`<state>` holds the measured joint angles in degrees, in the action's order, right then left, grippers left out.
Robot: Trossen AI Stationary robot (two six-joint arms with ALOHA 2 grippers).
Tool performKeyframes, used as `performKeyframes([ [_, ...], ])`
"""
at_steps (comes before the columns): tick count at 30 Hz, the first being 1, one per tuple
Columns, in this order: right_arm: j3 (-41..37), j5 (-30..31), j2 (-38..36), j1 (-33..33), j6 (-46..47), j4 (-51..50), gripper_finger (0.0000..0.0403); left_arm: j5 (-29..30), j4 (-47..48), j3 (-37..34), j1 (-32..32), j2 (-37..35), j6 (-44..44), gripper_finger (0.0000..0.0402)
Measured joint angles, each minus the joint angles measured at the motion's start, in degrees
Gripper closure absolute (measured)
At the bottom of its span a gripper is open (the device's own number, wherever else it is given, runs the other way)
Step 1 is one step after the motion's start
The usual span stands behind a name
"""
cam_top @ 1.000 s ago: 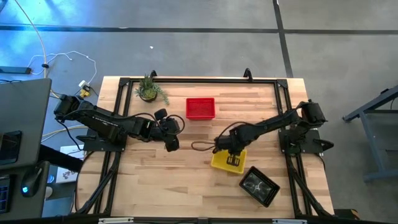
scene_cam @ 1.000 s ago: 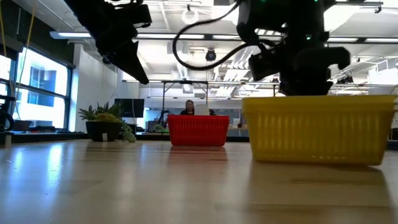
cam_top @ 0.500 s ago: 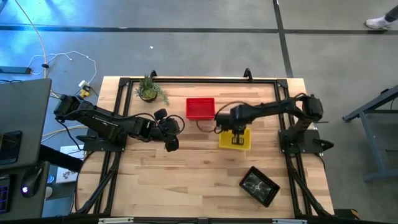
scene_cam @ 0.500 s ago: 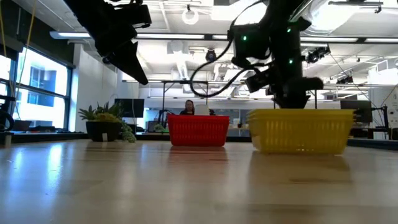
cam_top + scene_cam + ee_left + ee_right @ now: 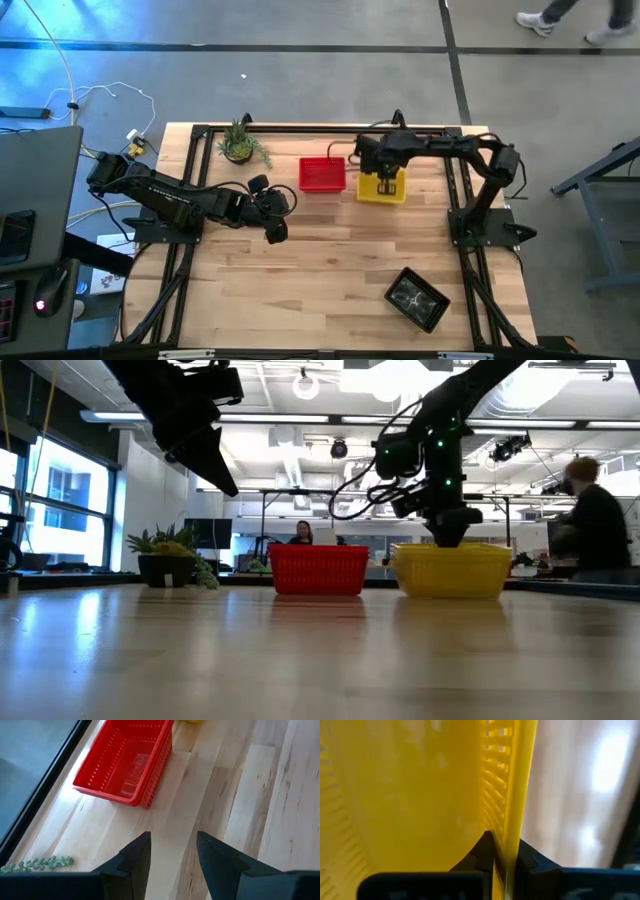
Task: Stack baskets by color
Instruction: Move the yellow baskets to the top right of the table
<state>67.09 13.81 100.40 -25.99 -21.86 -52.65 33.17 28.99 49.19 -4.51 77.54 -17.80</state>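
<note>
A yellow basket (image 5: 372, 188) stands just right of a red basket (image 5: 322, 173) near the table's far edge. In the low view the yellow basket (image 5: 448, 570) and red basket (image 5: 318, 570) show side by side. The red basket (image 5: 125, 762) rests on its bottom. My right gripper (image 5: 389, 181) reaches down into the yellow basket and is shut on its wall (image 5: 512, 820). My left gripper (image 5: 277, 232) hangs open above the table's left middle with nothing between its fingers (image 5: 135, 857). A black basket (image 5: 416, 298) sits at the near right. My right gripper holds the rim of one side wall (image 5: 514, 827) of the yellow basket, one finger (image 5: 487, 851) inside and one outside. The fingers come from above, pointing steeply down. The basket sits upright and level with its bottom (image 5: 448, 595) at the table top; whether it rests there I cannot tell.
A small potted plant (image 5: 240, 145) stands at the far left. A black frame rail (image 5: 320, 130) runs along the table's far edge. Bare wood lies across the table's middle and near left. People (image 5: 590, 520) show in the room beyond.
My right gripper has swung from the near right of the table toward the far edge, taking the yellow basket along. The basket has turned from slanted to square with the table and now stands beside the red basket.
</note>
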Motion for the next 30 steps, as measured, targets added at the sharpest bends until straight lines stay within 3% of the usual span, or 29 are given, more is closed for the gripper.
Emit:
performKeyframes([
  [10,2.50,0.48,0.02,-6.31,-10.69,4.56,0.0391,0.01,0.18,0.00,0.00,0.00,0.02,0.0257],
  [16,2.10,-0.91,0.02,-6.72,-10.14,5.13,0.0391,0.02,0.37,0.00,0.16,0.00,0.29,0.0257],
  [20,2.10,-4.93,1.10,-6.64,-9.01,5.21,0.0391,0.00,0.37,0.00,1.00,0.00,0.57,0.0257],
  [30,2.12,-4.64,3.32,-5.84,-7.55,5.25,0.0391,-3.52,1.30,0.00,2.72,0.00,0.44,0.0257],
])
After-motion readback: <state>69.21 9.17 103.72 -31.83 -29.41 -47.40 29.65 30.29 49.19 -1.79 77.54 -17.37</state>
